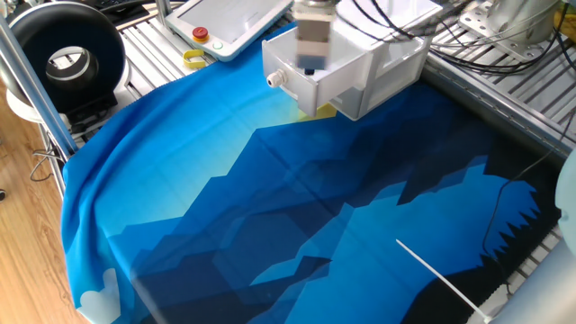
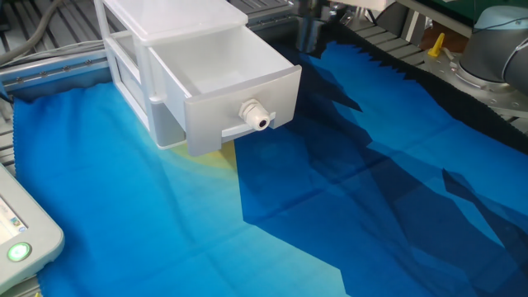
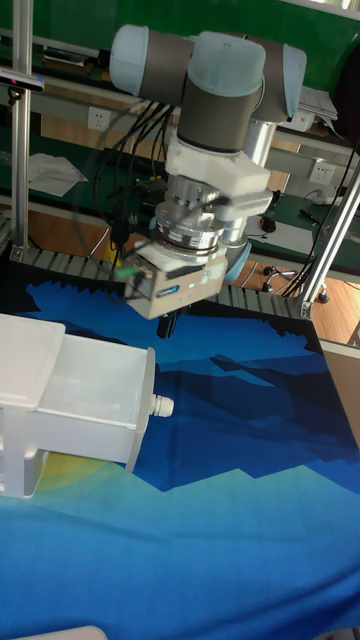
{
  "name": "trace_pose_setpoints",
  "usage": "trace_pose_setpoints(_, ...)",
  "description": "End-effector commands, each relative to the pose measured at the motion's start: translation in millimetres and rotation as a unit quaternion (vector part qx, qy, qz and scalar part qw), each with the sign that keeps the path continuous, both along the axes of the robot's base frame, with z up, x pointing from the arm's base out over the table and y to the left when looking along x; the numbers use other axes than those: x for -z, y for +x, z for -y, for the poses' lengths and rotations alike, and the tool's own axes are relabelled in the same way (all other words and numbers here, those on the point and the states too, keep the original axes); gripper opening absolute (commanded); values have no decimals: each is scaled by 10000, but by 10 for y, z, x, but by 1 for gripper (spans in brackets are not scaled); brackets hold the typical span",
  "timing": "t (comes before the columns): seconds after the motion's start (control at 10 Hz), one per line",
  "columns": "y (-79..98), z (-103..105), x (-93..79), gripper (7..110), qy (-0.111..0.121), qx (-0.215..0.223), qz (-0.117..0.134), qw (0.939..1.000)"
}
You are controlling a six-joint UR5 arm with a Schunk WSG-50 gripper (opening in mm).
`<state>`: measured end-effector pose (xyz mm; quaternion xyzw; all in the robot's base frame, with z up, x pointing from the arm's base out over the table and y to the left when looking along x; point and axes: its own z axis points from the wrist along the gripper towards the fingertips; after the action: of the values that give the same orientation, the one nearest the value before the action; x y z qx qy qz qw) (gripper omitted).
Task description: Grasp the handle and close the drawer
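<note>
White plastic drawer (image 2: 223, 78) stands pulled well out of its cabinet at the far left of the blue-draped bench (image 2: 346, 206), its small round handle (image 2: 256, 114) jutting from the front panel. Above and beside the drawer front hangs the gripper (image 3: 166, 322), apart from the knob; its fingers are almost fully closed. Best practice, I judge: descend level with the knob, straddle it squarely, clamp firmly, then push straight along the drawer's travel, avoiding sideways drag that could shift the light cabinet
</note>
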<state>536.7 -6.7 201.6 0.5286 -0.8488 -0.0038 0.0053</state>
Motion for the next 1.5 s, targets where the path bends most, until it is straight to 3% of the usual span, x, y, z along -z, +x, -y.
trace_pose_setpoints(0.0,-105,-111,21,7,188,-3765,-187,9261)
trace_pose_setpoints(0.1,-149,-119,7,7,252,-4346,-247,8999)
trace_pose_setpoints(0.2,-158,-63,-36,7,165,-4603,-290,8871)
trace_pose_setpoints(0.3,-165,-59,-47,7,166,-4698,-299,8821)
trace_pose_setpoints(0.4,-134,-94,-37,7,218,-4559,-194,8896)
trace_pose_setpoints(0.5,199,20,-39,7,-248,-4492,318,8925)
trace_pose_setpoints(0.6,220,-6,-19,7,-221,-4235,394,9048)
trace_pose_setpoints(0.7,139,-32,-12,7,-79,-3792,284,9248)
trace_pose_setpoints(0.8,123,-48,-8,7,-9,-3383,286,9406)
trace_pose_setpoints(0.9,147,-256,-11,7,409,-2913,476,9546)
trace_pose_setpoints(1.0,-74,-223,17,7,554,-2387,59,9695)
trace_pose_setpoints(1.1,-143,-154,30,7,505,-2056,-95,9773)
trace_pose_setpoints(1.4,-168,-38,42,7,190,-1834,-234,9826)
